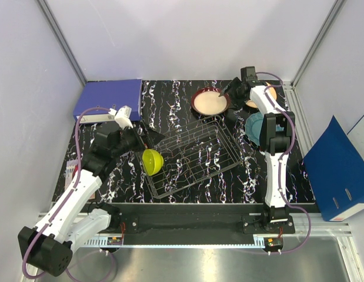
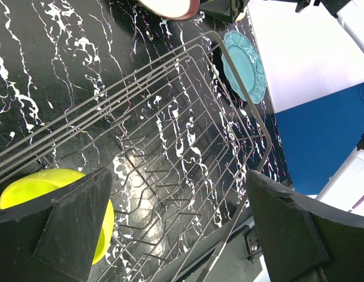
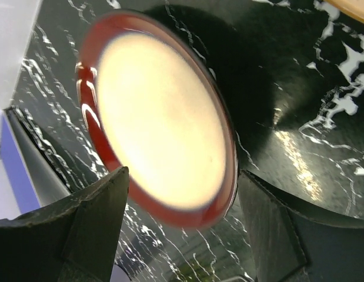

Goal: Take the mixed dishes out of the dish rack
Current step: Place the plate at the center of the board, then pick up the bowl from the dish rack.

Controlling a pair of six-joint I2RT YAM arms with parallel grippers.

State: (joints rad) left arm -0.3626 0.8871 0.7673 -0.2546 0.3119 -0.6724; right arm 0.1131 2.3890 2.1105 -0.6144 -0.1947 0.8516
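Observation:
The wire dish rack lies mid-table, and the small yellow-green bowl leans at its left end. My left gripper hovers just above that bowl, open; in the left wrist view the bowl sits beside the left finger and only rack wires lie between the fingers. The cream bowl with dark red outside rests on the table behind the rack. My right gripper is at its right rim, open, with the bowl's edge between the spread fingers. The teal plate lies half hidden behind the right arm.
A salmon-pink piece shows behind the right wrist. One blue binder lies at the back left corner. Another blue binder stands off the table's right edge. Side walls close in on both sides.

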